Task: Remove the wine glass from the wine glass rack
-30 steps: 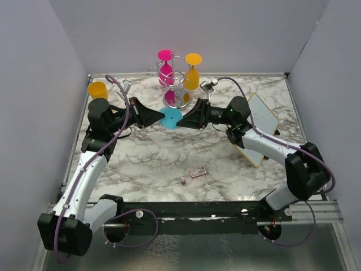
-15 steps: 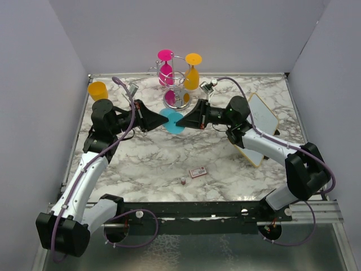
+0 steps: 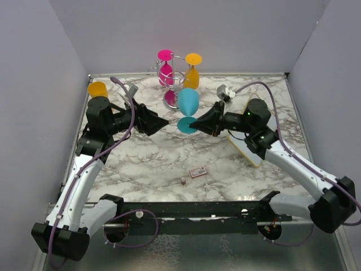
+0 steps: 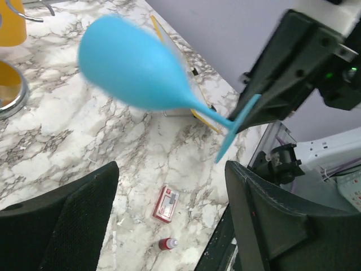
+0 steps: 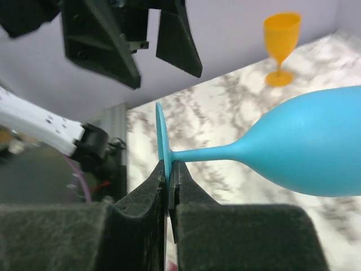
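A blue wine glass hangs above the table in front of the chrome wine glass rack, apart from it. My right gripper is shut on the edge of its round foot, with the stem and bowl sticking out sideways. The left gripper stands open just left of the glass, nothing between its fingers. In the left wrist view the blue wine glass floats ahead of the open jaws. A pink glass and an orange glass hang on the rack.
Another orange glass stands upright at the table's back left. A small red box and a tiny red bottle lie in the near middle. A white board with a yellow edge lies under the right arm. Grey walls enclose three sides.
The left gripper has opened and let go of the blue glass, barely moving from its place. The right gripper shut on the foot and drew back right, swinging the bowl up into view.
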Robot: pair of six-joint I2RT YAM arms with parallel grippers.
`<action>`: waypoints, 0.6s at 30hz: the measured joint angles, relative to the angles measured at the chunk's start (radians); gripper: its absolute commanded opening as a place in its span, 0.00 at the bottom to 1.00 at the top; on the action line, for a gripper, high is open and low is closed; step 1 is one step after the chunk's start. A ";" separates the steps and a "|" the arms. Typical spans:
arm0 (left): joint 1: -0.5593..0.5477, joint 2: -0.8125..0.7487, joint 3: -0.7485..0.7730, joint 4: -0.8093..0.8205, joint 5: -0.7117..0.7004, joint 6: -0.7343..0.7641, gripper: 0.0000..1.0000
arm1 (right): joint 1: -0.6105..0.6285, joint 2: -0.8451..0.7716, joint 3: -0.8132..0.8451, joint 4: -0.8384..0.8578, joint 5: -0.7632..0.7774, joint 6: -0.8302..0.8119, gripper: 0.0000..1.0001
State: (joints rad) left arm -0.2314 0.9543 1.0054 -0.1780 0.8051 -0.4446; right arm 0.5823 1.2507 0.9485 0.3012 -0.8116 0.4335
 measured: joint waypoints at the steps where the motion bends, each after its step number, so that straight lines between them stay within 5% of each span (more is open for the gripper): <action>1: 0.000 -0.002 0.005 -0.010 -0.010 0.008 0.84 | -0.001 -0.042 -0.013 -0.022 0.010 -0.080 0.01; 10: 0.000 0.045 0.036 -0.022 -0.017 -0.059 0.88 | 0.002 -0.416 -0.408 -0.028 -0.168 -0.999 0.01; 18: -0.002 0.069 0.095 0.000 0.032 -0.182 0.88 | 0.006 -0.378 -0.453 -0.121 -0.204 -1.579 0.01</action>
State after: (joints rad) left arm -0.2333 1.0237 1.1004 -0.1783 0.8375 -0.6270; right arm 0.5888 0.8730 0.4953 0.1802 -1.0153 -1.1454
